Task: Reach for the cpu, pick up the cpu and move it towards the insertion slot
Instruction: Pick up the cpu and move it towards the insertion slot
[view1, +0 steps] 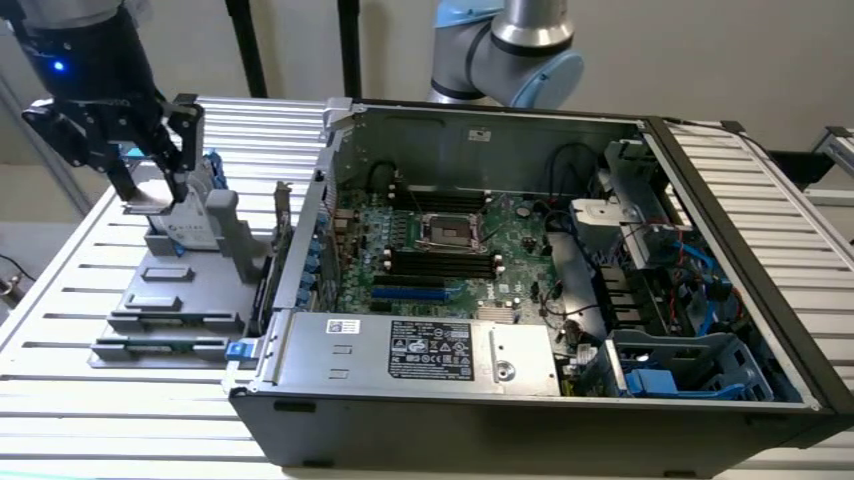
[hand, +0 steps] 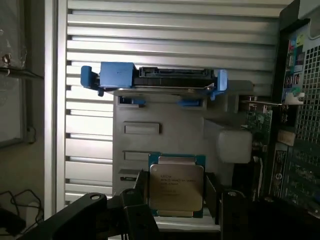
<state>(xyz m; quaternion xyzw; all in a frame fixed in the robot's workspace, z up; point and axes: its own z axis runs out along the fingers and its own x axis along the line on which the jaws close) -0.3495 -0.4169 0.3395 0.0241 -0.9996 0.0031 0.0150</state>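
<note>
Closest to wrist cam: black gripper (hand: 175, 200), one finger (hand: 141, 192) on each side of the small flat square cpu (hand: 176, 184). The cpu has a silvery metal top w/ printed text and a green-blue edge showing round it. Jaws are still mostly open, closed onto two opposite edges, chip clamped between them.

Exterior view: gripper (view1: 150, 192) at far left, cpu (view1: 147, 205) showing as a pale flat piece at the fingertips, over the grey moulded fixture tray (view1: 174, 300). The chip is clear of the tray.

Tray contents: silver hard drive in blue plastic bracket (hand: 160, 75), standing on edge just beyond the cpu; same drive in exterior view (view1: 198, 215). Tray sits on the slatted aluminium table (view1: 80, 420).

Large dark open computer case (view1: 534, 130) lies on the same table, on the exterior view's right of the tray. Contents:
- Green motherboard (view1: 521, 230).
- Insertion slot (view1: 447, 232), square w/ shiny silver frame and dark centre, approx. mid-board, well apart from cpu and gripper.
- Long black memory slots (view1: 434, 265), just beside the slot on two sides.
- Silver PSU box w/ label (view1: 414, 345), along the near wall.
- Blue plastic drive cage (view1: 681, 365), near corner on the exterior view's right.

Grey robot arm joint w/ pale blue cap (view1: 514, 50) stands behind the case.
</note>
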